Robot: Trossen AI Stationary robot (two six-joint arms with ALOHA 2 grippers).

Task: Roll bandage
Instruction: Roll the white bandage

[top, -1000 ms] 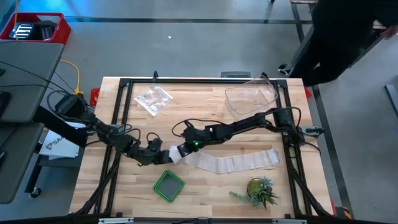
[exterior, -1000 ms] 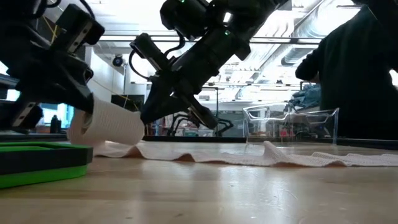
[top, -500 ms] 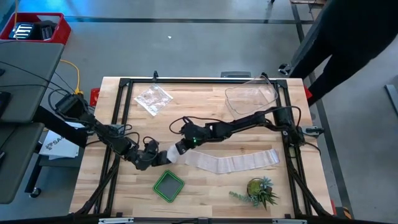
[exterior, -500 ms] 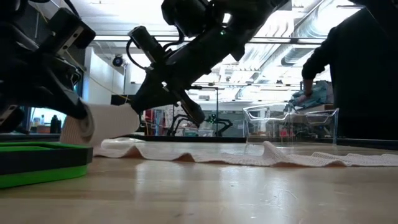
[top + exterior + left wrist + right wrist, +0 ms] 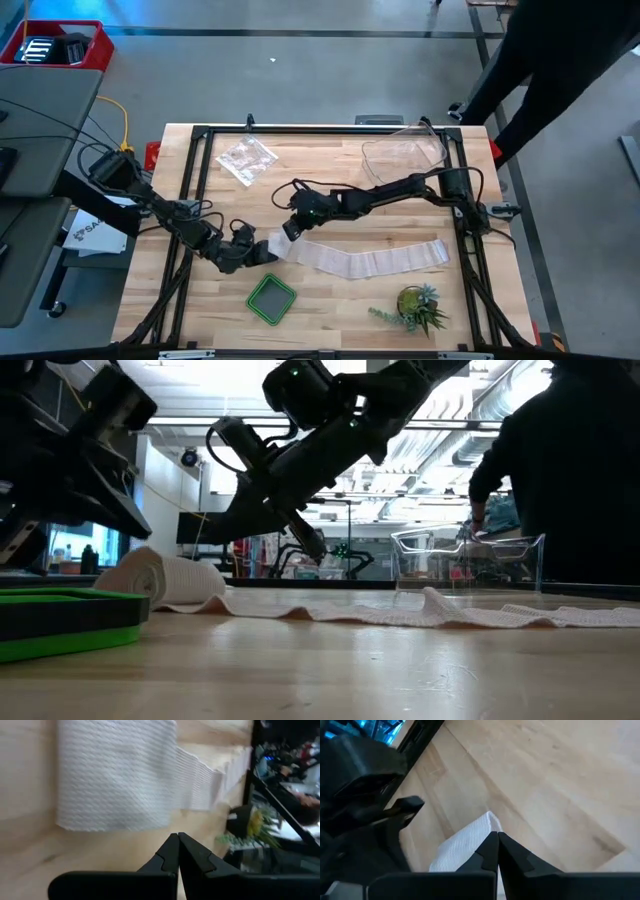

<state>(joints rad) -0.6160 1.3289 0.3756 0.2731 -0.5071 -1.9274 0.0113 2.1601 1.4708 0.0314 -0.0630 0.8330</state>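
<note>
The narrow white gauze bandage (image 5: pixel 370 260) lies on the pale wooden table (image 5: pixel 330 310) as a long flat strip. One end is wound into a small roll (image 5: pixel 165 578) near the table's middle, and the loose length runs toward the right arm's side, wrinkled into low ridges in the low view. The roll rests on the table, just beside the flat green square container (image 5: pixel 271 298), whose inside holds nothing that can be made out.

The left gripper (image 5: pixel 247 255) sits low at the rolled end, fingers (image 5: pixel 176 855) pressed together with nothing between them; the left wrist view shows the textured cloth lying just ahead of their tips. Whether they touch the roll cannot be told. The right gripper (image 5: pixel 289 229) hangs above the table just beyond the roll, fingers (image 5: pixel 495 851) likewise closed on nothing, tilted down toward the cloth without touching it in the low view.

Farther out, a clear rectangular plastic tub (image 5: pixel 404 157) stands near the far edge on the right arm's side; it looks empty. A crinkly clear plastic bag (image 5: pixel 246 158) lies flat toward the far left, with contents too small to tell. A small green potted plant (image 5: pixel 414 307) stands near the front edge, close to the strip's free end. A person in dark clothing (image 5: pixel 560 60) stands beyond the table's far right corner.
</note>
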